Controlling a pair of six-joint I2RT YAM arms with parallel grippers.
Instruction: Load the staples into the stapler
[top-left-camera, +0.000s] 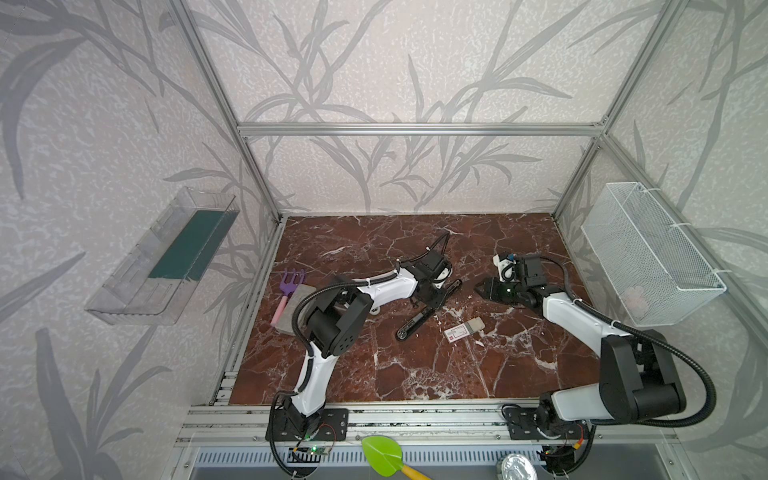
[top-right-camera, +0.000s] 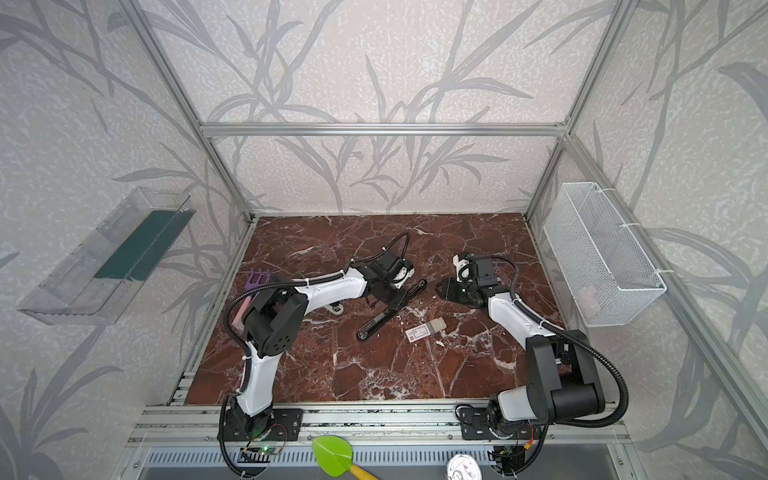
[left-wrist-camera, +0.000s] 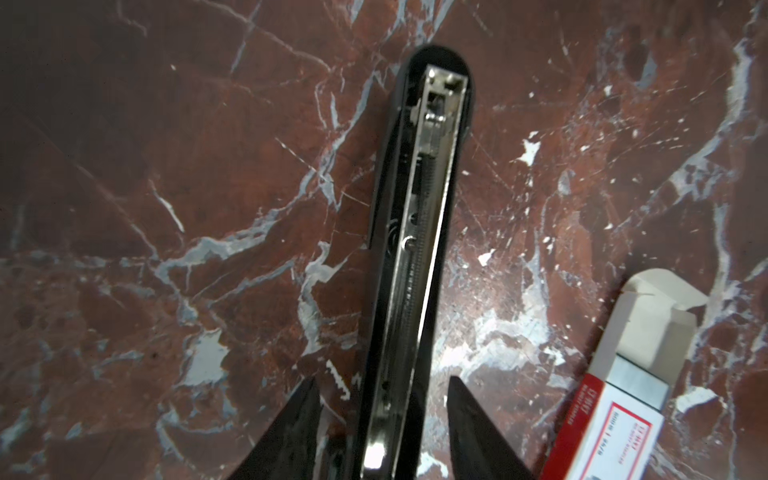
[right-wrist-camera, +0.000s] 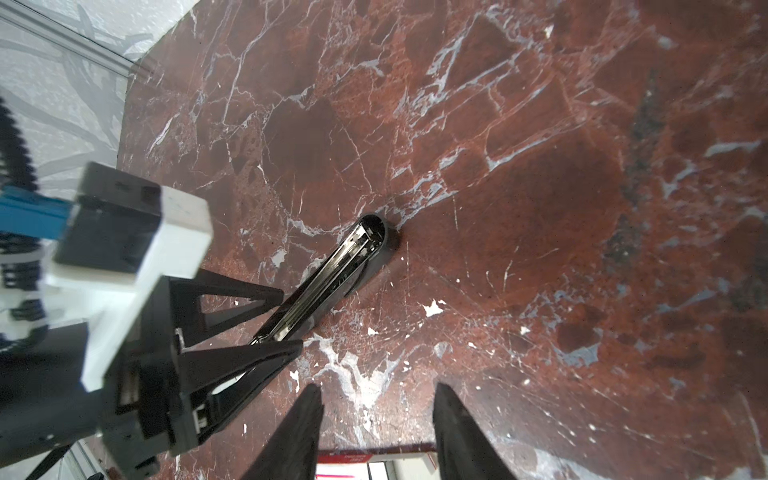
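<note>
Stapler: black, hinged open flat on the marble tabletop, metal magazine channel facing up.
Left gripper: over the stapler's middle, fingers apart, one on either side of the channel, a gap at each.
Right gripper: near the stapler's far tip, fingers apart, nothing between them.
Staples: box flat beside the stapler, on the right gripper's side, end flap open, untouched.

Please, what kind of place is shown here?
Probably a robot test cell: an aluminium frame with wallpaper panels, two arms bolted to a rail, and a marble-patterned table.
</note>
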